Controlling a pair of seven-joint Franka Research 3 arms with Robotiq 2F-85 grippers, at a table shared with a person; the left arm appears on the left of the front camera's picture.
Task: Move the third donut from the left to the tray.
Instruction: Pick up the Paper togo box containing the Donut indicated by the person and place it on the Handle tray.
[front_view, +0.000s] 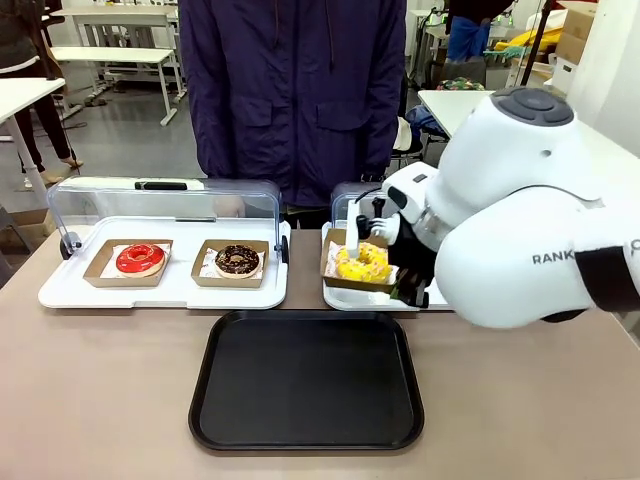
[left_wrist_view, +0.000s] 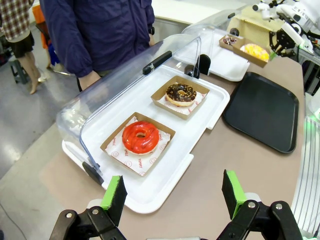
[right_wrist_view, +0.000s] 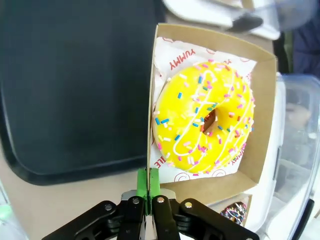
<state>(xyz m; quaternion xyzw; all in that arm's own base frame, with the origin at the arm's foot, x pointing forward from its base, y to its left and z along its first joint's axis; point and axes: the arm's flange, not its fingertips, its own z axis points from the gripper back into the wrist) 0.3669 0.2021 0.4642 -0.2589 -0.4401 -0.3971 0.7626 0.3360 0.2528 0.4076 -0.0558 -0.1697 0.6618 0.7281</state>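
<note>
Right wrist view: yellow donut (right_wrist_view: 205, 117) inside cardboard box (right_wrist_view: 260, 125).

yellow donut (right_wrist_view: 205, 117): bright yellow icing, white drizzle, pink, blue and green sprinkles
its box (right_wrist_view: 250, 165): plain brown card, white paper with red print
tray (front_view: 305, 382): solid black
red donut (front_view: 140, 259): glossy red
chocolate donut (front_view: 237, 260): dark brown, speckled
gripper pads (left_wrist_view: 114, 192): green

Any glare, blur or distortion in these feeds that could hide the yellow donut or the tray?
Front view: sharp, yellow donut partly behind the right arm. Right wrist view: donut crisp, clear lid at the edges soft, right tool shut on the box wall. Left wrist view: wide-angle bending, black tray readable.
</note>
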